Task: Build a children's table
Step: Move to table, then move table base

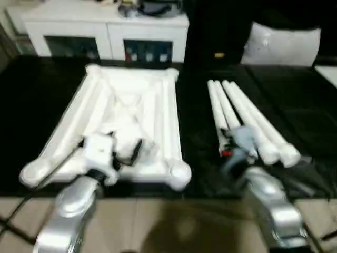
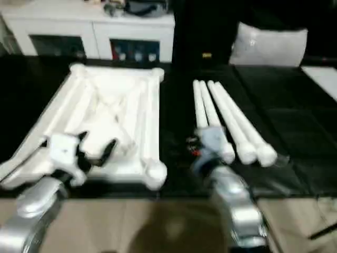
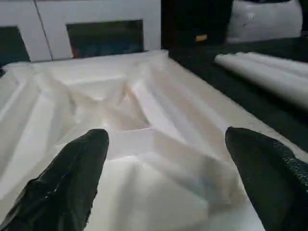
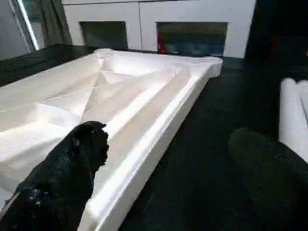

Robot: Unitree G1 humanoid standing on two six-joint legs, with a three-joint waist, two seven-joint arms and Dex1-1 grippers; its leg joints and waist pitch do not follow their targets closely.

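The white tabletop lies upside down on the black mat, its X-ribs and round corner sockets facing up. Several white tapered legs lie side by side to its right. My left gripper hovers over the tabletop's near ribbed part, open, with nothing between its black fingers. In the left eye view that left gripper sits above the near edge of the top. My right gripper is open and empty over the mat, between the tabletop's long edge and the legs' near ends.
A white cabinet with glass doors stands behind the mat. At the back right lies a white bag. The black mat ends at tan floor by my forearms.
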